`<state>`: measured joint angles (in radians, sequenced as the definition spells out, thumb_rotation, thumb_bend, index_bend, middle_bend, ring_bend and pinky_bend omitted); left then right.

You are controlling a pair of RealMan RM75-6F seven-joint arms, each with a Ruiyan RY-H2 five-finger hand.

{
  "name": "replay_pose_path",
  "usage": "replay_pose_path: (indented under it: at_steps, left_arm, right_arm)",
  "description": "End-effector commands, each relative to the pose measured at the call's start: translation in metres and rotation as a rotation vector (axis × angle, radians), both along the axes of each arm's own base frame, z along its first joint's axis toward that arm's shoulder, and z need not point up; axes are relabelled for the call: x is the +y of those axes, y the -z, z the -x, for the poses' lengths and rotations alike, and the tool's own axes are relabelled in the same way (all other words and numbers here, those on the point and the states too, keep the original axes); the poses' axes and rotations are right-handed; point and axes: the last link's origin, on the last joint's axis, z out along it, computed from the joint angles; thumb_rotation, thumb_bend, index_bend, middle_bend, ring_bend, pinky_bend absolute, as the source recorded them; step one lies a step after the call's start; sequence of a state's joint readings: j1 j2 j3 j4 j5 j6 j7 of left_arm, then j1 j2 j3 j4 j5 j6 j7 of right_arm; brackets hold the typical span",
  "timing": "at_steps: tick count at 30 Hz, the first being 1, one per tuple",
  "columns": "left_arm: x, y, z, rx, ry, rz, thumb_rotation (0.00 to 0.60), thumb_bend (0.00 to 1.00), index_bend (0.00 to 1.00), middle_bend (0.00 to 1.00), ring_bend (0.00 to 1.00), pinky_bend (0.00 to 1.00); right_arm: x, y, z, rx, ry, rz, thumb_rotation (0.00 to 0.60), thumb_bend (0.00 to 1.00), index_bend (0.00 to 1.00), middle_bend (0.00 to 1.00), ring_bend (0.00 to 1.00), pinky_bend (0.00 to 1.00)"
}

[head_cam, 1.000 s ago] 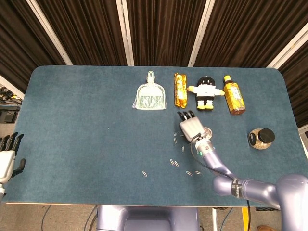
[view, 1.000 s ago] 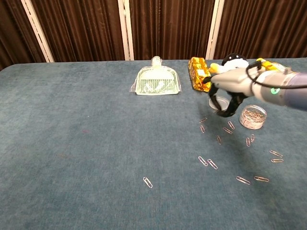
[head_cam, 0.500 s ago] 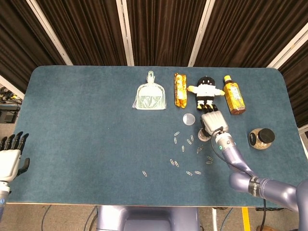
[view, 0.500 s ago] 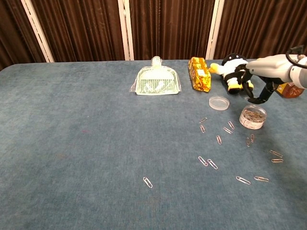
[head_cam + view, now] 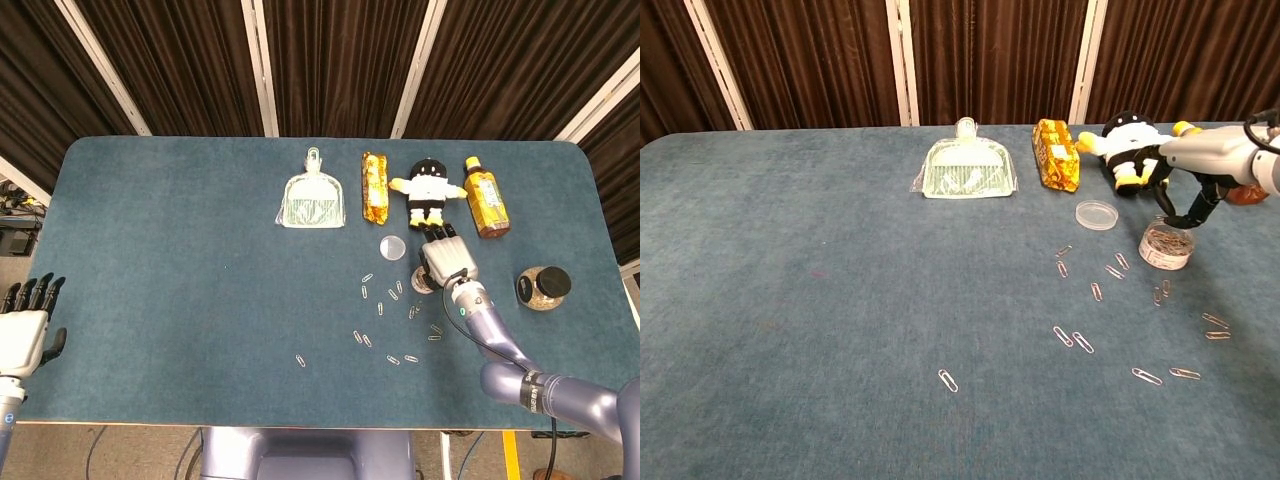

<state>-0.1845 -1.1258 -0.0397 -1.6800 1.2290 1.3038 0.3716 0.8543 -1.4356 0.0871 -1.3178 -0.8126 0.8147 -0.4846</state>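
We see right robot hand (image 5: 1188,196) hovering over open clip jar (image 5: 1166,245), fingers curled down, holding nothing we can make out. Lid (image 5: 1096,214) set beside jar; paperclips (image 5: 1110,300) scattered on bench (image 5: 800,300). Left robot hand (image 5: 22,325) spread, idle at edge.

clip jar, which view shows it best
The chest view. There the clip jar shows whole from the side, open, with clips inside, and the right hand poised just above it, fingers pointing down at its rim. In the head view the same hand covers most of the jar; only an edge peeks out.
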Motion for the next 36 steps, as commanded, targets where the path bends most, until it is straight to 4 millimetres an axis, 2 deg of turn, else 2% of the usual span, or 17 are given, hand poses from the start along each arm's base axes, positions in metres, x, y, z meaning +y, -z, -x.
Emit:
replay_pose_path:
  at_steps: [1,6,14,19,26,36]
  left_arm:
    - [0.000,0.000,0.000,-0.001,0.001,0.001,0.600,0.48,0.00,0.00,0.00,0.00]
    - [-0.001,0.000,-0.001,0.001,0.001,0.000,0.600,0.53,0.00,0.00,0.00,0.00]
    - [-0.001,0.000,-0.001,0.000,0.001,0.000,0.600,0.50,0.00,0.00,0.00,0.00]
    - [-0.001,0.000,-0.002,-0.002,0.004,-0.002,0.600,0.50,0.00,0.00,0.00,0.00]
    - [-0.002,-0.002,-0.001,-0.007,0.007,-0.007,0.600,0.49,0.00,0.00,0.00,0.00]
    - [-0.004,-0.005,-0.002,-0.014,0.015,-0.014,0.600,0.47,0.00,0.00,0.00,0.00]
  right_arm:
    - [0.000,0.002,0.002,0.000,0.005,-0.002,0.600,0.44,0.59,0.00,0.00,0.00]
    - [-0.002,0.002,0.005,-0.005,0.011,-0.004,0.600,0.43,0.56,0.00,0.00,0.00]
    - [-0.004,-0.001,0.012,-0.004,0.029,-0.008,0.600,0.39,0.43,0.00,0.00,0.00]
    - [-0.003,-0.001,0.010,0.005,0.023,-0.010,0.600,0.37,0.36,0.00,0.00,0.00]
    - [0.002,-0.002,0.006,0.014,0.012,-0.010,0.600,0.35,0.31,0.00,0.00,0.00]
    - [0.006,-0.003,0.002,0.018,0.008,-0.011,0.600,0.33,0.28,0.00,0.00,0.00]
